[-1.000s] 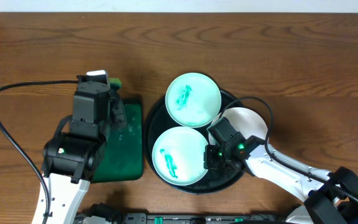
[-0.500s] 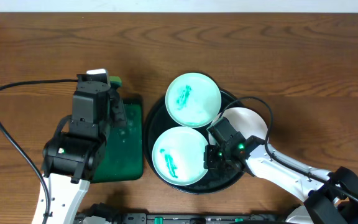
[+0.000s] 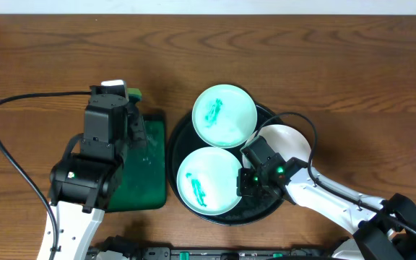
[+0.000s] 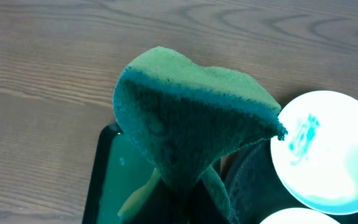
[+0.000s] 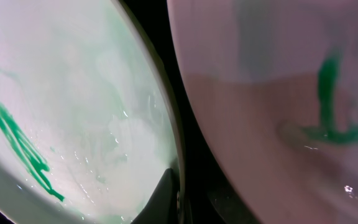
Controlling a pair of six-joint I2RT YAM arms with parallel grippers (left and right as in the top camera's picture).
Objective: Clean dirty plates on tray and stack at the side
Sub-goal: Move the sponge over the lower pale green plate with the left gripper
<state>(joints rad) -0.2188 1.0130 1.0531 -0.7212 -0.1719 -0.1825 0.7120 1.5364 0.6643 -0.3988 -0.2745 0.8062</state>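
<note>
While the left pincer (image 3: 137, 136) hung over the small rectangular green tray (image 3: 149, 184) on the wooden desk (image 3: 338, 65), it was clamped on a green sponge (image 4: 191, 124). In the left wrist view the sponge was squeezed into a folded wedge that hid the fingers. Just beside the green tray lay the large round black tray (image 3: 178, 141), carrying all three plates. One mint plate (image 3: 224, 115) with a green smear sat at its far side and slightly overhung the rim. A second smeared mint plate (image 3: 206, 180) sat at the near side, and the white plate (image 3: 292, 139) lay to the right, partly covered by the right arm. The right pincer (image 3: 244, 183) was fully closed and low over the black tray, at the right edge of the near mint plate. In the right wrist view a dark fingertip (image 5: 165, 190) met that plate's rim, in the narrow gap beside another smeared plate. Whether the rim was pinched could not be told.
</note>
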